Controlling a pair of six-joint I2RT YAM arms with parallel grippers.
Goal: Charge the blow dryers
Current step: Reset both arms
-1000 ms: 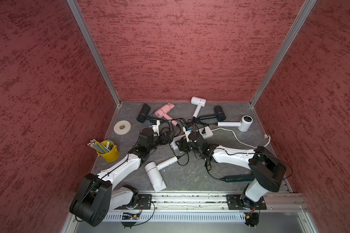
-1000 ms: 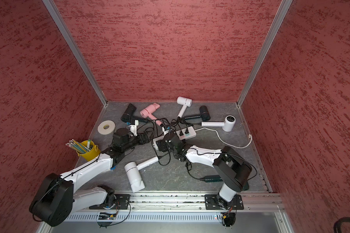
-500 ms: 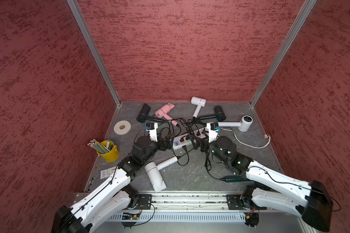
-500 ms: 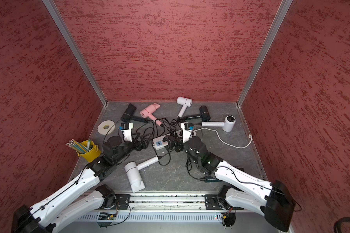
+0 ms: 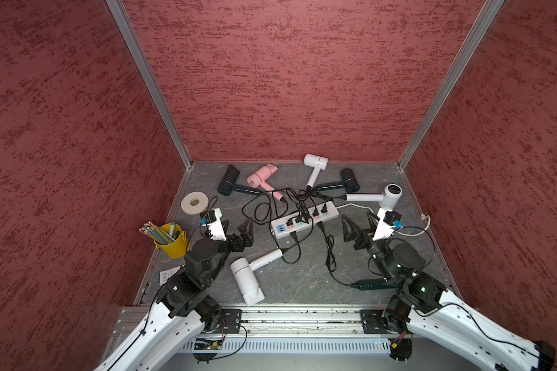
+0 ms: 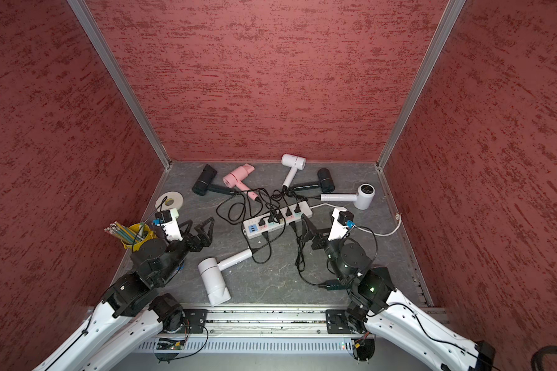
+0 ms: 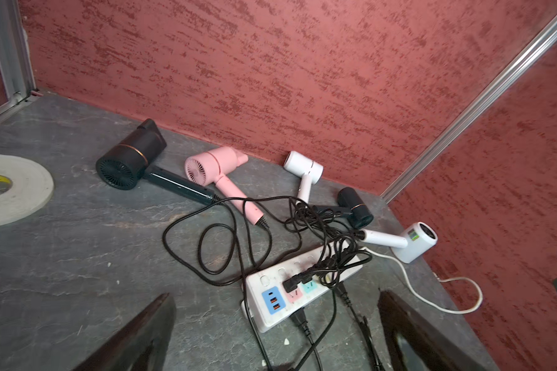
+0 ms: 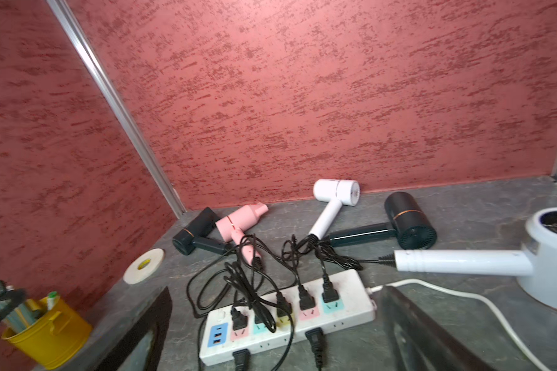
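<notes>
On the grey table [image 5: 303, 289] inside the red-walled enclosure, a white power strip [image 5: 304, 221] with pastel sockets lies angled near the centre. Several black plugs are seated along its top face, and two more sit at its near edge. Along the far wall lie, from the left, a black blow dryer [image 5: 228, 180], a pink blow dryer [image 5: 260, 173] whose handle ends just beside the black handle, a small white blow dryer [image 5: 315, 162] and a second black blow dryer [image 5: 349, 180]. A round-headed white blow dryer [image 5: 391, 194] lies at the far right, with its handle pointing toward the strip. A large white blow dryer [image 5: 246, 279] lies at the near side, between the two arms, and its cord loops to the near edge of the strip. A dark green blow dryer [image 5: 369, 284] lies by the right arm; its handle shows, and most of the rest is hidden under the arm. The thin black cords [image 7: 315, 218] form a tangle on the far side of the strip. The left pincer [image 5: 237, 226] hangs over the table to the left of the strip, jaws spread wide and holding nothing. The right pincer [image 5: 360, 225] hangs to the right of the strip, jaws likewise wide apart and empty. Neither pincer touches a dryer, cord or plug. A roll of white tape [image 5: 193, 202] lies flat at the far left. A yellow cup [image 5: 171, 245] of pencils stands close beside the left arm.
</notes>
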